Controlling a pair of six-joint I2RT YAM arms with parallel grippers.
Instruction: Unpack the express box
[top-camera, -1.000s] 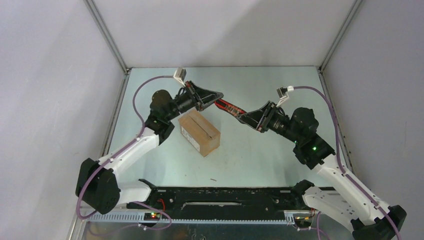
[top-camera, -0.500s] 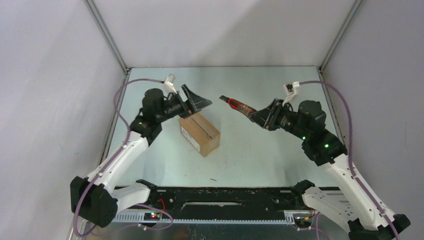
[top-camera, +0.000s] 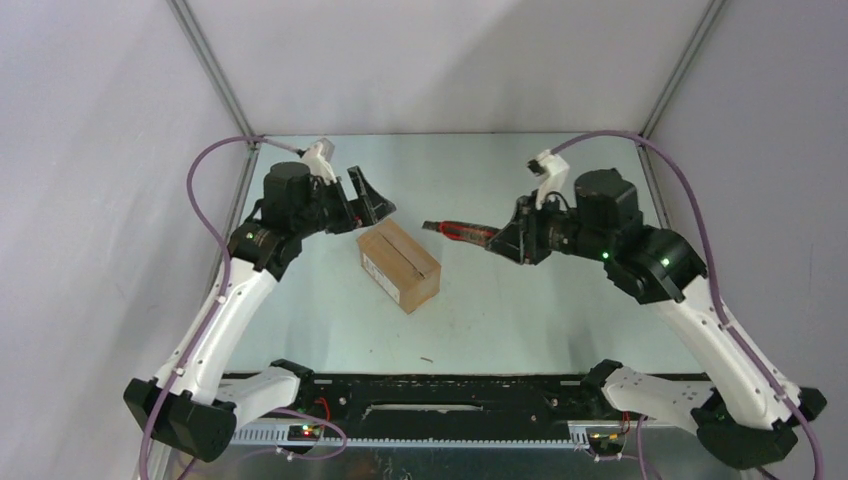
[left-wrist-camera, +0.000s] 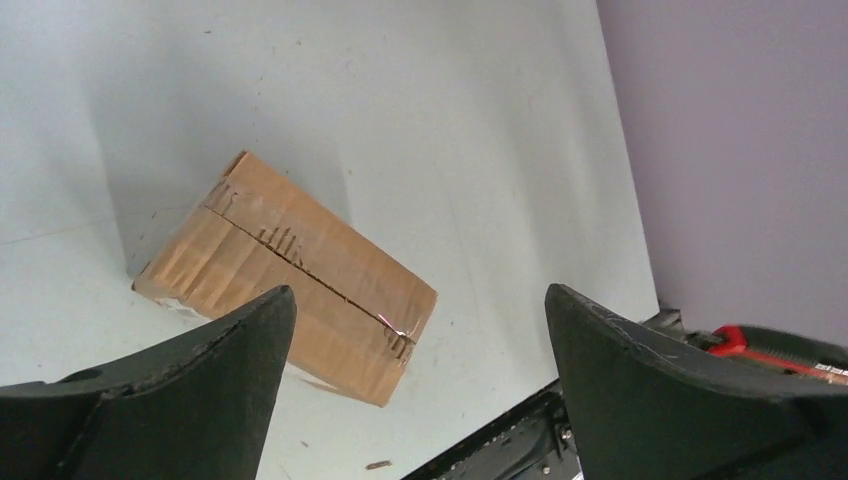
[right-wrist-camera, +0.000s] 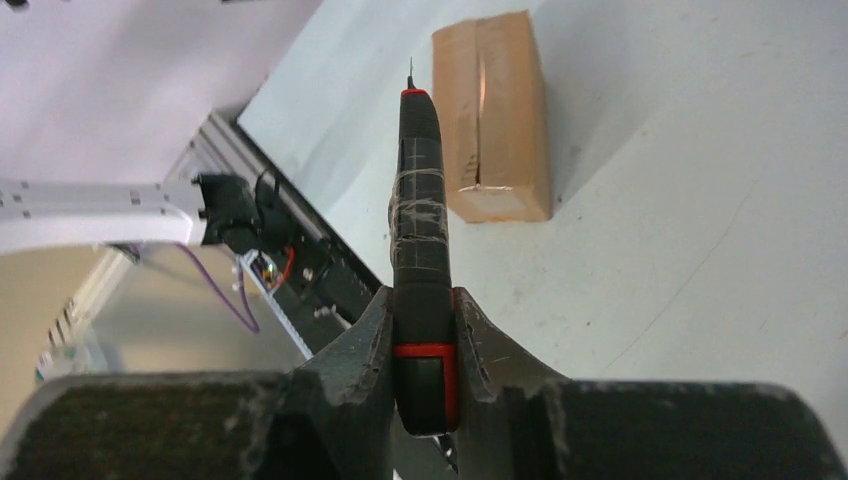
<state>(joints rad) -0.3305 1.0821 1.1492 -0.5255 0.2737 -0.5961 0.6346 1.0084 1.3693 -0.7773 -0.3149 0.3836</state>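
Now the cutting step is in hand, by my reading. The box (top-camera: 400, 265) sits closed on the surface (top-camera: 520, 300), between the two arms and nearer the left one, with its taped seam facing up. The right end effector (top-camera: 508, 240) is clenched on the handle of the knife (top-camera: 458, 230), whose tip aims toward the box but is clear of it. The left end effector (top-camera: 371, 199) hangs spread wide and empty just behind the box, touching nothing. Next the blade likely needs lowering onto the seam while the left steadies the box.

Bright, diffuse light; the express box (top-camera: 400, 265) casts a soft shadow; all views look sharp.
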